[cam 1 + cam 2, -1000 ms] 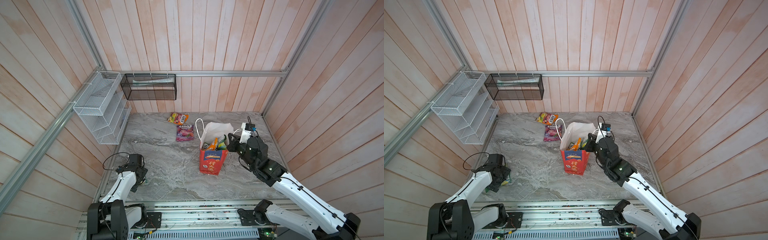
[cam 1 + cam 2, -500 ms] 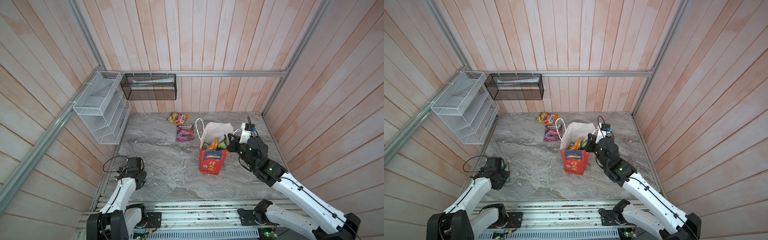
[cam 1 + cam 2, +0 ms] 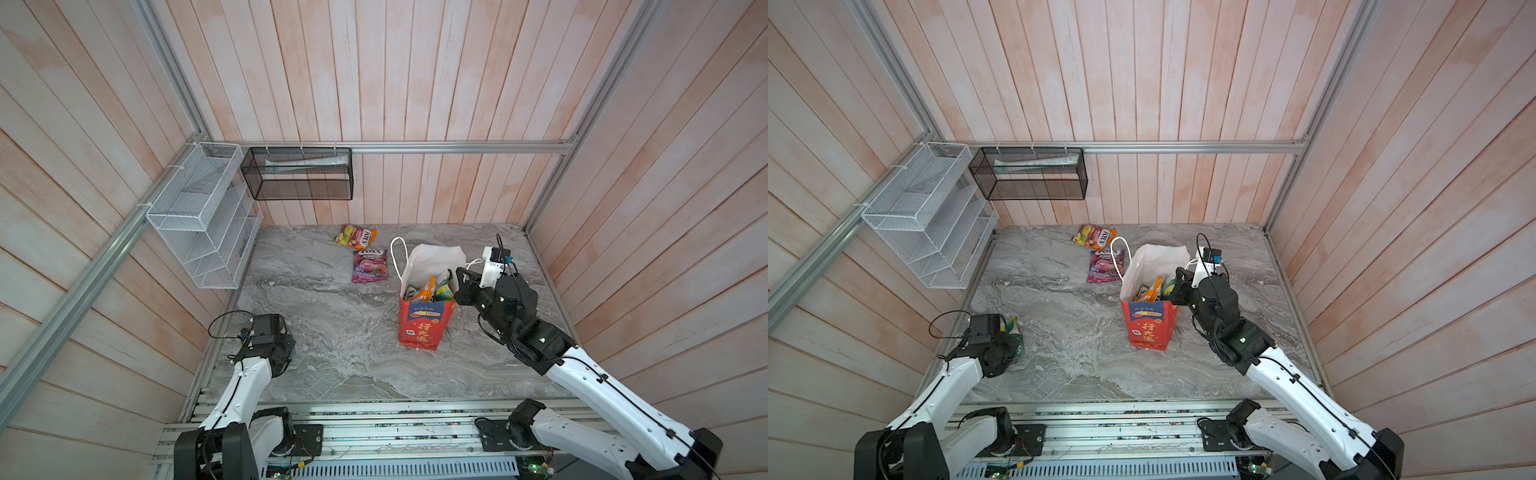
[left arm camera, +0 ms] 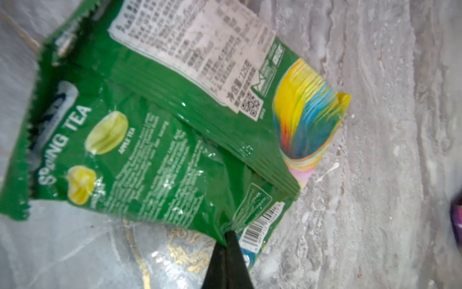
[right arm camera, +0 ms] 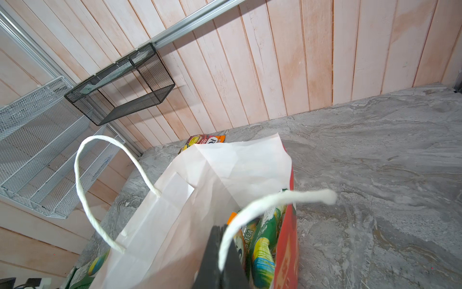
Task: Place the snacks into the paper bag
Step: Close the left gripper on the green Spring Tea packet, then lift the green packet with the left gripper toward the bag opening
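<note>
The red paper bag [image 3: 422, 328] [image 3: 1148, 328] stands open at mid-right, with orange and green snacks [image 3: 428, 289] poking out of it. My right gripper [image 5: 221, 230] [image 3: 460, 282] is at the bag's right rim, shut on its white cord handle [image 5: 275, 199]. An orange packet [image 3: 356, 237] and a purple packet [image 3: 370, 266] lie flat behind the bag. At the front left corner, my left gripper [image 4: 226, 234] [image 3: 1013, 338] is shut on the edge of a green "Spring Tea" packet [image 4: 155, 140] [image 3: 1014, 326] beside its barcode.
A white wire rack [image 3: 199, 216] hangs on the left wall and a black mesh basket [image 3: 297, 174] on the back wall. A marbled table top with gold veins [image 4: 180, 247] lies under the green packet. The bag's second cord handle [image 5: 82, 190] loops upward.
My left gripper's jaws have closed on the green packet, and the left arm has shifted slightly. The right arm and the bag have not moved.
</note>
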Motion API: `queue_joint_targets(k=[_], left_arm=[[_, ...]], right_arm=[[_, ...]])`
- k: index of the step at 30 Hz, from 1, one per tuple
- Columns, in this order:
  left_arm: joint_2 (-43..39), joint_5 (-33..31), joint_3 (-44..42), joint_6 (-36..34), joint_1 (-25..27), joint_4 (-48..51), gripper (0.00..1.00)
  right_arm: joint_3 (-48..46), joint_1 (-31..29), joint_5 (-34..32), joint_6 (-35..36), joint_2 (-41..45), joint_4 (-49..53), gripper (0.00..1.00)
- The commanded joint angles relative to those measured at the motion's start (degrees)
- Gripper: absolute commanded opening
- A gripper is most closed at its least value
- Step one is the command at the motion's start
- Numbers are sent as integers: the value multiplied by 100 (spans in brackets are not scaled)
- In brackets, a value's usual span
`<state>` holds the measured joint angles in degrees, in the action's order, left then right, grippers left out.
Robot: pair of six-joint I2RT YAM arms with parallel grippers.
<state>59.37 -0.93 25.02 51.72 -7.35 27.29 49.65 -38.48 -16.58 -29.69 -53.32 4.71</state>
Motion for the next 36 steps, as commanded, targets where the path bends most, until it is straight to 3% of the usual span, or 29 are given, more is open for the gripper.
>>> queue_joint_targets(k=[1, 5, 14, 21, 27, 36], left_arm=[[-159, 1040, 19, -515, 6, -394, 0], [-709, 1721, 6, -742, 304, -636, 0], [-1964, 1638, 655, -681, 1339, -274, 0], [-1502, 1569, 1453, -714, 2094, -222, 0], [-989, 1127, 2073, -751, 2980, -264, 0], [-651, 173, 3792, -839, 4322, 175, 0]], right_arm=[[-8, 3, 44, 104, 78, -84, 0], [43, 6, 145, 135, 40, -52, 0], [55, 5, 164, 200, 77, -41, 0], [70, -1, 120, 236, 70, -32, 0], [68, 7, 135, 253, 36, -39, 0], [124, -1, 204, 278, 0, 4, 0]])
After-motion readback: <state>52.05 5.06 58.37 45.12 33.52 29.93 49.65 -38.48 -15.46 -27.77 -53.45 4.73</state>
